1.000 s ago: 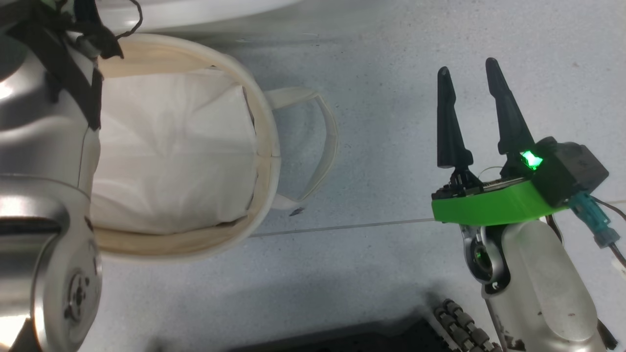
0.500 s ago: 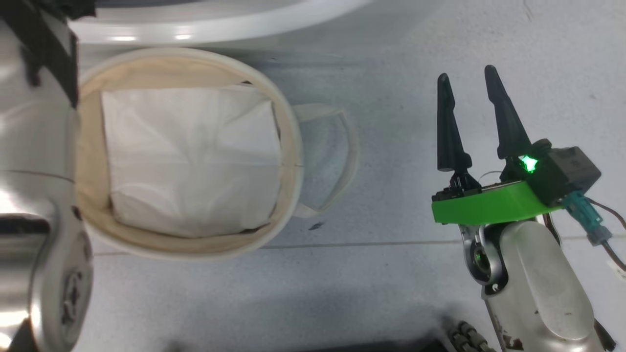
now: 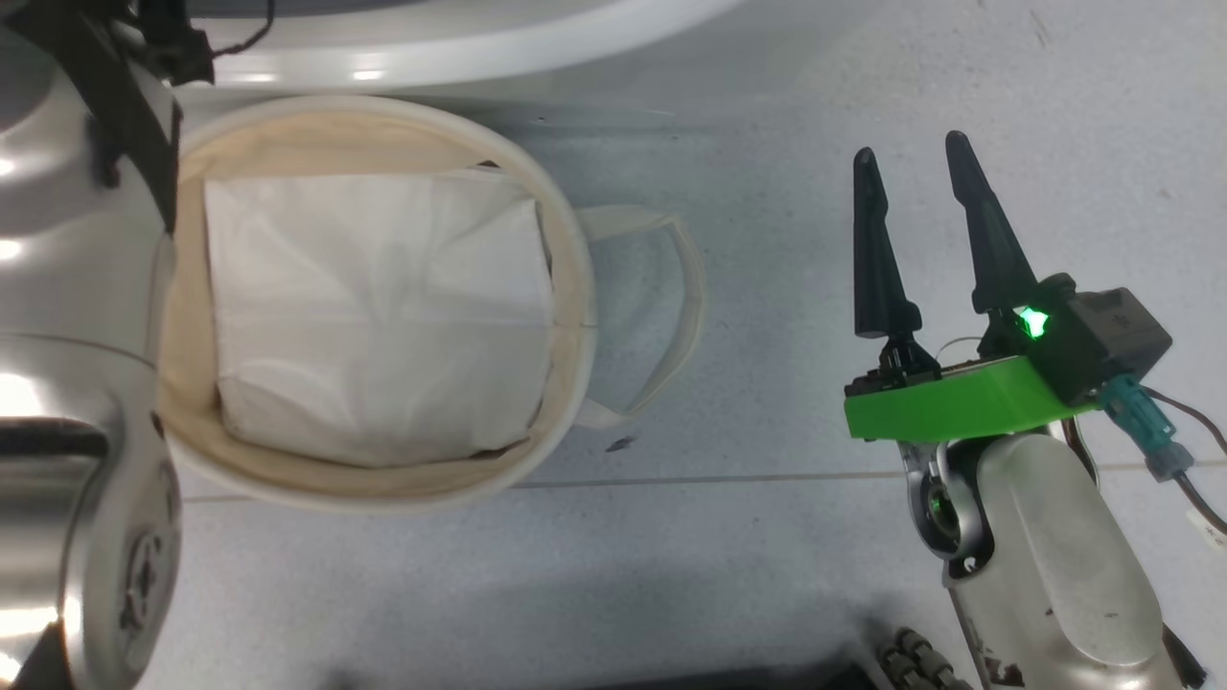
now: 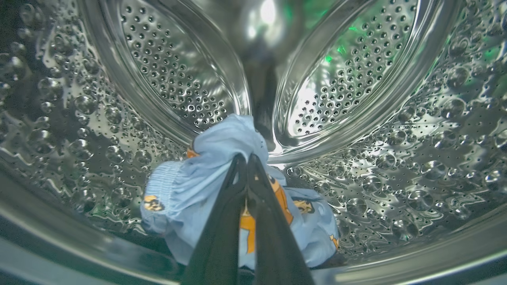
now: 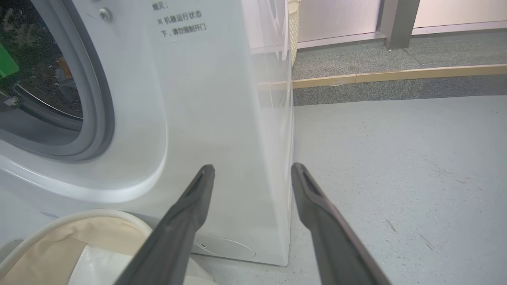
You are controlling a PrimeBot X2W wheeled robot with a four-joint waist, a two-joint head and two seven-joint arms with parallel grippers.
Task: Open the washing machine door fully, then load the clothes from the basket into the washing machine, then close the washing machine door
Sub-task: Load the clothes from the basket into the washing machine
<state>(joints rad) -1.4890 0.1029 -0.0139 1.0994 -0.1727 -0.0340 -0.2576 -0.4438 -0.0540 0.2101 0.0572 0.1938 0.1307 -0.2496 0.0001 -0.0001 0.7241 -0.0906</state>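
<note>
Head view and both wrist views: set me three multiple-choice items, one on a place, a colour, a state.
1. Where do the light-blue clothes lie? A in the basket; B in the steel drum; C on the floor.
2. What colour is the mount under the right tool? A red; B green; C yellow.
3. How does the right tool stand? A open, empty; B shut on cloth; C shut on a handle.
Answers: B, perforated steel surrounds them; B, bright green plate; A, fingers apart, nothing between.

Bare floor lay open right of the basket, while the washing machine stood close behind it and a silver forearm overhung its left rim.
</note>
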